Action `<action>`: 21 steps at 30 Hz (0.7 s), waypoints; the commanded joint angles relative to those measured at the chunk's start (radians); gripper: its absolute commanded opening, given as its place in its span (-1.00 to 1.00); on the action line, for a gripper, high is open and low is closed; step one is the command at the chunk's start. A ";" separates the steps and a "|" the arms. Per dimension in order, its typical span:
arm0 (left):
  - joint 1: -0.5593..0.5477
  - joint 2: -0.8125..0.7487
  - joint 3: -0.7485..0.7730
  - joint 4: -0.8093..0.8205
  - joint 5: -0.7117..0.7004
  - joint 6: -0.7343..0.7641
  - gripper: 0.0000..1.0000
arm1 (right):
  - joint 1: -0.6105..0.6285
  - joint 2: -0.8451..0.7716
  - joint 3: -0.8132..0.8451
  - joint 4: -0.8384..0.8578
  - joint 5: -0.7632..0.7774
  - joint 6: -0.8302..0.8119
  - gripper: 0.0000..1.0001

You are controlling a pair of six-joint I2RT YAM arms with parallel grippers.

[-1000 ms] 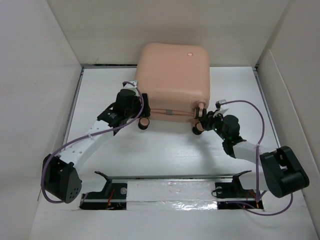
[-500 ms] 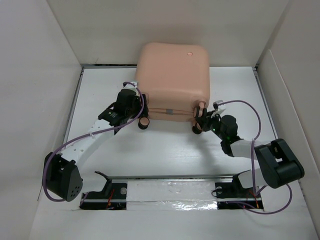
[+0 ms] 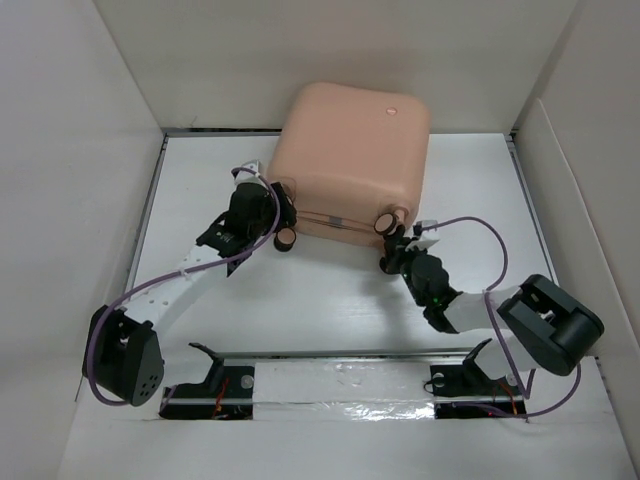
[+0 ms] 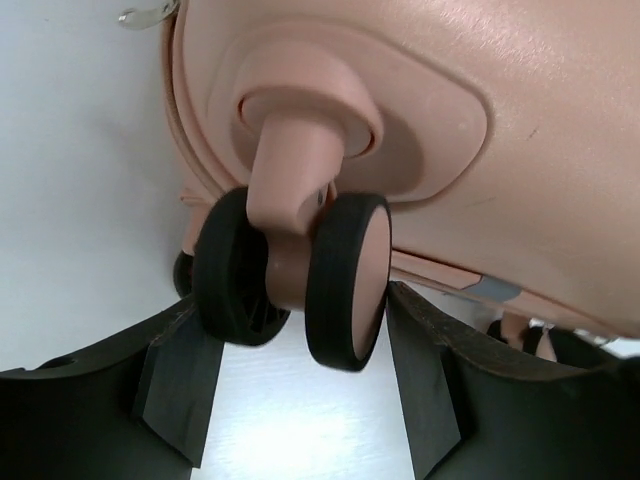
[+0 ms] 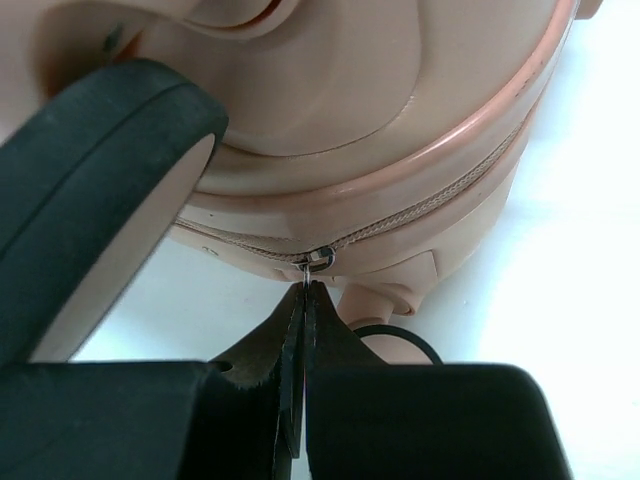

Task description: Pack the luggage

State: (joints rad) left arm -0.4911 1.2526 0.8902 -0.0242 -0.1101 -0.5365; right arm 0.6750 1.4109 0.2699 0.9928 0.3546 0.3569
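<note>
Clamping luggage point(image 3: 350, 140) caster point(image 4: 300, 270), left tool point(image 4: 295, 335); right tool point(image 5: 303, 300), zipper point(image 5: 318, 258).

- Worktop point(image 3: 330, 300): carries the luggage point(image 3: 350, 140) at its far middle, close to the rear wall point(image 3: 300, 50).
- Left end effector point(image 3: 277, 218): at the luggage's near-left corner. A caster wheel point(image 4: 345, 290) sits between its fingers point(image 4: 180, 380), touching both.
- Right end effector point(image 3: 392, 248): at the luggage's near-right corner. Its tips meet on the zipper pull point(image 5: 318, 258) at the seam.
- Both arms reach in from the near edge, one on each side.
</note>
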 commanded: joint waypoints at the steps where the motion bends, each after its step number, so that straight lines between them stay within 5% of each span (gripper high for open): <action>1: -0.170 -0.001 0.018 0.401 0.329 -0.160 -1.00 | 0.198 0.055 0.115 0.047 0.021 -0.022 -1.00; 9: -0.294 -0.031 -0.006 0.497 0.239 -0.204 -1.00 | 0.363 0.099 0.269 -0.080 0.328 -0.042 -1.00; 16: -0.282 -0.137 -0.027 0.319 0.169 -0.114 -1.00 | 0.201 -0.062 0.122 -0.108 0.158 -0.009 -1.00; 18: -0.303 -0.136 0.008 0.232 0.119 -0.051 -0.76 | 0.138 -0.136 0.089 -0.140 0.069 0.007 -1.00; 19: -0.303 -0.133 0.016 0.163 0.119 -0.036 -0.26 | 0.111 -0.157 0.057 -0.144 0.029 0.019 -1.00; 21: -0.303 -0.125 0.009 0.115 0.121 -0.019 0.23 | 0.042 -0.194 0.034 -0.157 -0.089 0.024 -1.00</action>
State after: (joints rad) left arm -0.7868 1.1336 0.8669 0.2173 0.0341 -0.6220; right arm 0.7925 1.2854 0.3237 0.7692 0.3550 0.3611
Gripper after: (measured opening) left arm 0.558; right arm 0.013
